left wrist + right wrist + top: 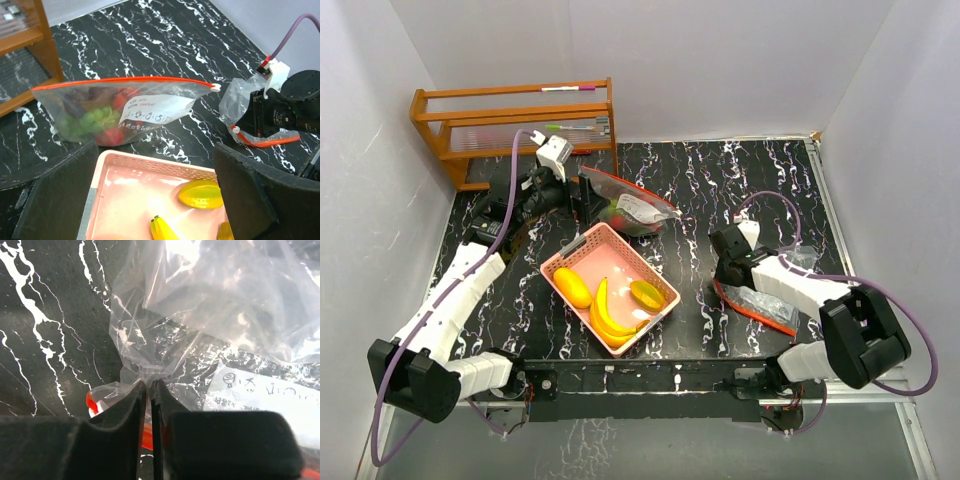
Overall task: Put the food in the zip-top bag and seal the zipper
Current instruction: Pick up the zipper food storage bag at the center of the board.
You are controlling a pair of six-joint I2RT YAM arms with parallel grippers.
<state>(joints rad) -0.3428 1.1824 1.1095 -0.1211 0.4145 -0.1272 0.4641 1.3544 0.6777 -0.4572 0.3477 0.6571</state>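
A pink basket point(582, 262) in the middle of the table holds a yellow banana bunch point(608, 315), an orange mango-like fruit point(572, 287) and a yellow-green fruit point(647, 294). Just behind it lies a zip-top bag point(632, 207) with a red zipper, filled with red and green pieces point(102, 120). My left gripper point(155, 200) is open, hovering over the basket's far end with nothing between its fingers. A second, empty zip-top bag point(760, 302) lies at the right. My right gripper point(150, 386) is shut on a pinch of its clear plastic, close to the red zipper point(91, 402).
A wooden rack point(515, 125) stands at the back left corner, close behind the left arm. White walls enclose the black marbled table point(720, 180) on three sides. The right arm's cable loops over the table behind the empty bag.
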